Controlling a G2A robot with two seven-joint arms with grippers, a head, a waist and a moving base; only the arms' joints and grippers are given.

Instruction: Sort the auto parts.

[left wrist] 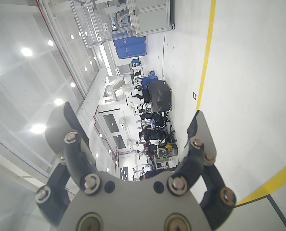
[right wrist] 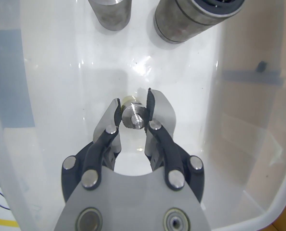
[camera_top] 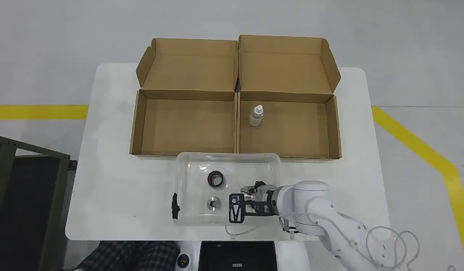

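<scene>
A clear plastic bin [camera_top: 228, 155] stands at the table's front. Inside it are a large dark linear bearing [camera_top: 216, 178] [right wrist: 198, 8] and a smaller steel cylinder [camera_top: 213, 203] [right wrist: 111, 3], both upright. My right gripper [camera_top: 235, 207] [right wrist: 133, 104] is low inside the bin, closing on a small metal part [right wrist: 133, 118] with a short stub on its end. A small white bottle-shaped part [camera_top: 257, 115] stands in the right cardboard box [camera_top: 290, 151]. My left gripper [left wrist: 133, 111] is open, holds nothing and faces the room.
Two open cardboard boxes sit side by side behind the bin; the left box [camera_top: 185, 149] holds nothing. A small black item [camera_top: 175, 206] sits at the bin's left outer edge. The bin wall [right wrist: 253, 145] stands close beside my right gripper.
</scene>
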